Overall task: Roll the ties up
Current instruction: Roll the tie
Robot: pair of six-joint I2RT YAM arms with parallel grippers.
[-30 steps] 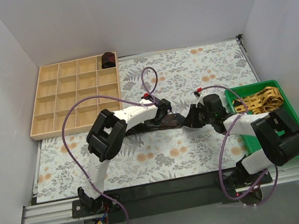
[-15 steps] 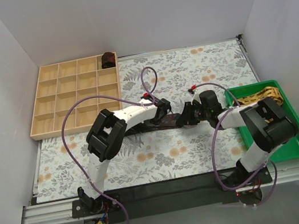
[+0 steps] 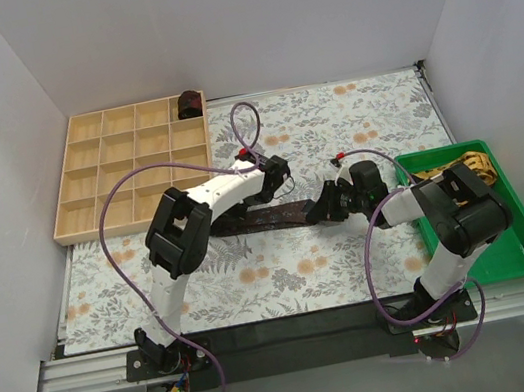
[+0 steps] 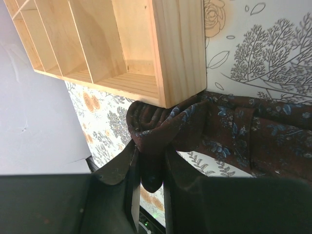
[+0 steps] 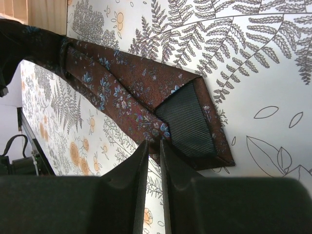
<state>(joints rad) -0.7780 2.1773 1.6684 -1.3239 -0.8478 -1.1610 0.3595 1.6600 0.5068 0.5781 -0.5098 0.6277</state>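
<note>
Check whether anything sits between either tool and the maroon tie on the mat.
Nothing visible does. The left tool is shut on a bunched fold of the maroon tie, and the right tool pinches the edge near its pointed wide end.

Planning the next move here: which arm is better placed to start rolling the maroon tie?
Probably left. The left claw is shut on the bunched end of the maroon tie, while the right claw nips the flat wide tip, which seems better suited to anchoring it.
</note>
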